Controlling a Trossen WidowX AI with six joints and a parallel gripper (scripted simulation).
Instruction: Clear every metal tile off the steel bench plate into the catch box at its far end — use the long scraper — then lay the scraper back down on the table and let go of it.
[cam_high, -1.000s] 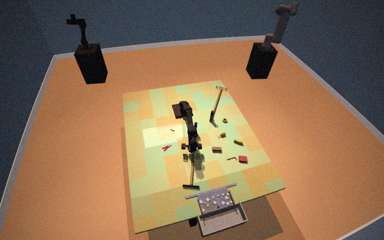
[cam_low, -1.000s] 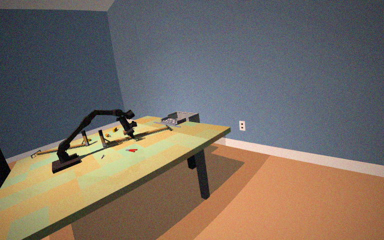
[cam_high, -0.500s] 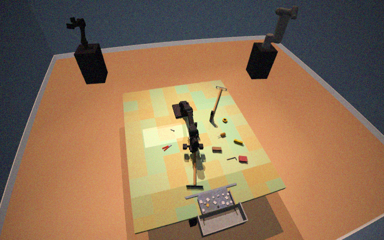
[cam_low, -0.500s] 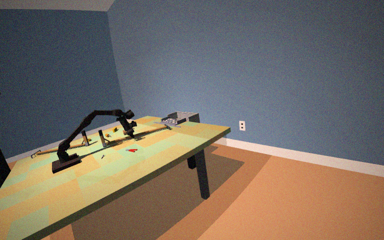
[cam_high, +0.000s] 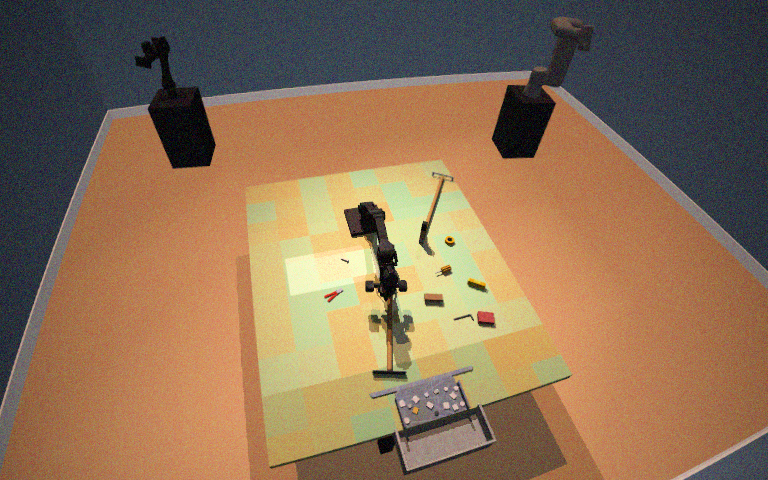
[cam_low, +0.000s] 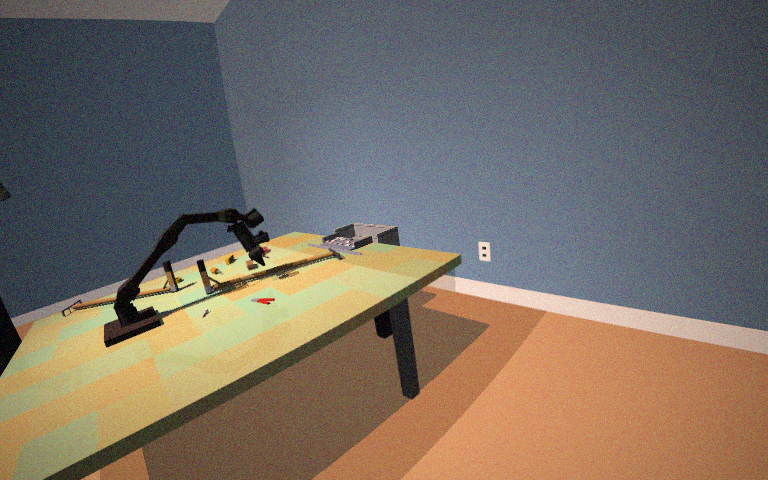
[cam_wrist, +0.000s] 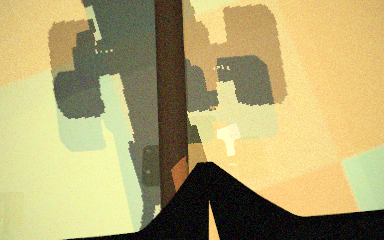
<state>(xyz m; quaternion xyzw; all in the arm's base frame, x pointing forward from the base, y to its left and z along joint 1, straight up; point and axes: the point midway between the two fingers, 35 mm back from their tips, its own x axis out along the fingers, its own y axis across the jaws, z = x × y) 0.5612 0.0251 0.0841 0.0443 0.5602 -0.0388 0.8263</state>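
The long scraper (cam_high: 389, 345) (cam_low: 305, 260) (cam_wrist: 171, 75) lies on the table, its wooden handle under the arm and its wide dark blade toward the bench plate. My gripper (cam_high: 388, 295) (cam_low: 260, 262) (cam_wrist: 205, 169) is shut with nothing between the fingers. It points down above the handle, clear of it. The steel bench plate (cam_high: 408, 392) bears several pale metal tiles (cam_high: 429, 405), an orange one (cam_high: 415, 410) and a dark one. The catch box (cam_high: 450, 454) (cam_low: 390, 233) at its far end shows no tiles. The scraper's near end is partly hidden by the arm.
A grey bar (cam_high: 385, 391) runs along the plate's near edge. A second tool with a wire-frame head (cam_high: 434, 200) lies on the right. Right of the scraper are a brown block (cam_high: 433, 298), a red block (cam_high: 485, 318) and a yellow block (cam_high: 476, 284). Red pliers (cam_high: 333, 295) (cam_low: 265, 301) lie left.
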